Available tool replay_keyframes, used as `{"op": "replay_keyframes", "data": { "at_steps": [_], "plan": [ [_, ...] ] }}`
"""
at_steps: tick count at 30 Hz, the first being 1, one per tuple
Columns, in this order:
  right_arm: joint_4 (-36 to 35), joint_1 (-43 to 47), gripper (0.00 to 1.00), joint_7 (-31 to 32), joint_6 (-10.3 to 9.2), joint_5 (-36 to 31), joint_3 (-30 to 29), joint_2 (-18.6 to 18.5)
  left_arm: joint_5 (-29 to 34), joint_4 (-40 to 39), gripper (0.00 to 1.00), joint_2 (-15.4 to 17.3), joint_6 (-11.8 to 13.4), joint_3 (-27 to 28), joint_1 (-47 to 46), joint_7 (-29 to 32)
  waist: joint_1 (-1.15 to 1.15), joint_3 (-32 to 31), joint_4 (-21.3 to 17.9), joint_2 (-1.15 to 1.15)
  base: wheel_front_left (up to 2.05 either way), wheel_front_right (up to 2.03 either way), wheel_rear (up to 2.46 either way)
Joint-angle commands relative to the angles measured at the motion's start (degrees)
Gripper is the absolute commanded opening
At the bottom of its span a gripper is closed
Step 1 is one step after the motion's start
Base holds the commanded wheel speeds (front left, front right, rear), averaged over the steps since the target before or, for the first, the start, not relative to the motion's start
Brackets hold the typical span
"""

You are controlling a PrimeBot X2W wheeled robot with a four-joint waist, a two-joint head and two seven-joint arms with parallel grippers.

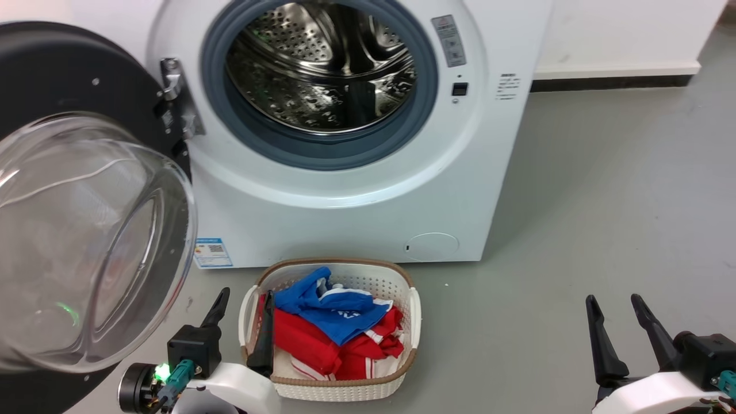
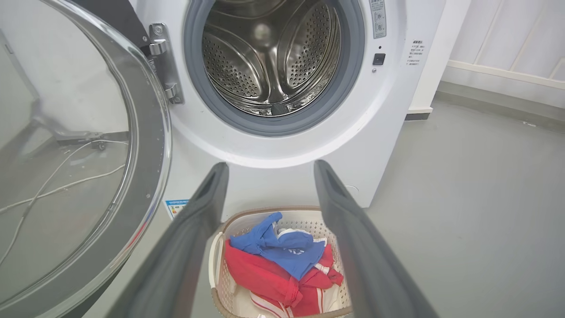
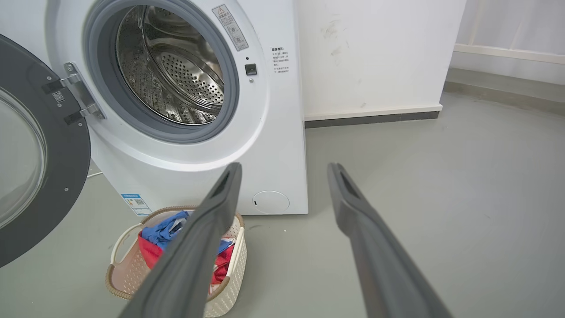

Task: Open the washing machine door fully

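Note:
The white washing machine [image 1: 345, 201] stands with its steel drum [image 1: 322, 69] exposed. The washing machine door [image 1: 86, 241] hangs from the hinge [image 1: 172, 98] on the left, swung out wide, its clear glass bowl bulging toward me and its black rim behind. My left gripper [image 1: 246, 294] is low, just right of the door's lower edge and apart from it, open and empty. My right gripper [image 1: 613, 299] is at the lower right over bare floor, open and empty. The left wrist view has the door [image 2: 88, 176] left of my left gripper [image 2: 270, 164]. The right wrist view shows the door [image 3: 39, 154] far left of my right gripper [image 3: 285, 165].
A white laundry basket [image 1: 345, 391] with red and blue clothes [image 1: 333, 328] sits on the floor in front of the machine, next to my left gripper. Grey floor [image 1: 604, 201] stretches to the right of the machine. A white wall with a dark skirting [image 1: 609, 80] runs behind.

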Motion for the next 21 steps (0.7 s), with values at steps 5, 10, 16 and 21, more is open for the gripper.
{"op": "replay_keyframes", "data": {
  "at_steps": [5,10,16,21],
  "plan": [
    [-0.6,0.7,1.00,0.4,0.01,-0.3,0.2,0.1,0.2,1.1,1.00,-0.3,0.2,-0.1,-1.0,-0.9,0.00,-0.2,-1.3,0.00,0.00,0.00,0.00],
    [-0.8,0.5,1.00,0.6,0.01,-0.4,0.3,0.1,-0.3,1.9,1.00,-0.7,0.5,0.1,-1.0,-1.5,0.00,-0.3,-1.1,0.00,0.00,0.00,0.00],
    [-1.0,0.3,1.00,0.1,0.01,-0.5,0.5,0.1,-0.5,2.4,1.00,-0.9,0.8,0.1,-0.3,-2.0,0.00,-0.3,-0.6,0.00,0.00,0.00,0.00],
    [-1.1,0.2,1.00,0.1,0.01,-0.6,0.7,0.1,-0.6,2.4,1.00,-0.8,0.9,0.2,-0.3,-2.1,0.00,-0.3,-0.4,0.00,0.00,0.00,0.00]
  ]
}}
